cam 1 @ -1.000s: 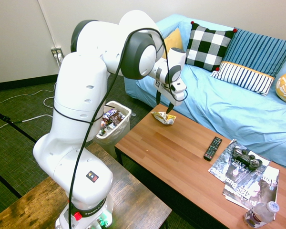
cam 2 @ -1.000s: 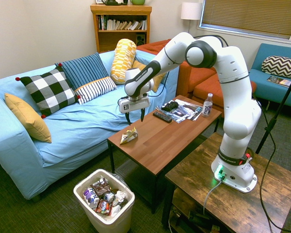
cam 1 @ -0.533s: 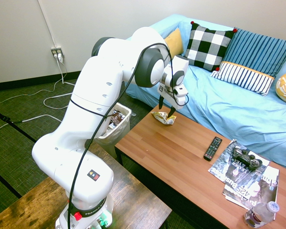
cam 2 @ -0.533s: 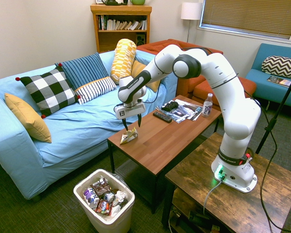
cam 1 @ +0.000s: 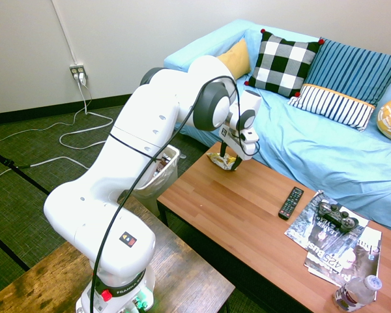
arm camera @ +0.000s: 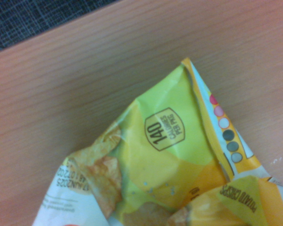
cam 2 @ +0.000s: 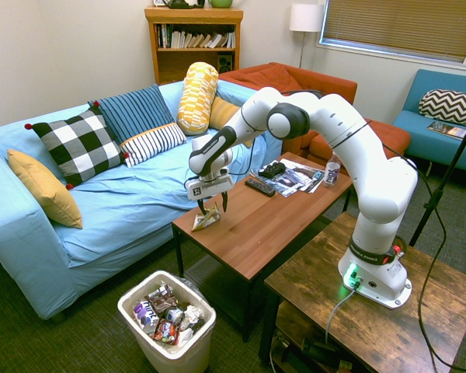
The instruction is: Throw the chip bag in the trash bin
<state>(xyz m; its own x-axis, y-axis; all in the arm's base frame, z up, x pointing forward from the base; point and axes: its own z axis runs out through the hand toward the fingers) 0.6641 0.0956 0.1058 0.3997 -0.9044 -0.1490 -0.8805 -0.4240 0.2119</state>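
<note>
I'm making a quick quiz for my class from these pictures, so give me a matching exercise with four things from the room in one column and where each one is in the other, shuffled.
Things:
1. chip bag
2. trash bin
3. game controller
4. checkered pillow

Places:
A. on the magazines
B. on the floor beside the coffee table
C. on the blue sofa
D. at the coffee table's end, under the open end effector

Pairs: 1-D, 2-B, 3-A, 4-C
</note>
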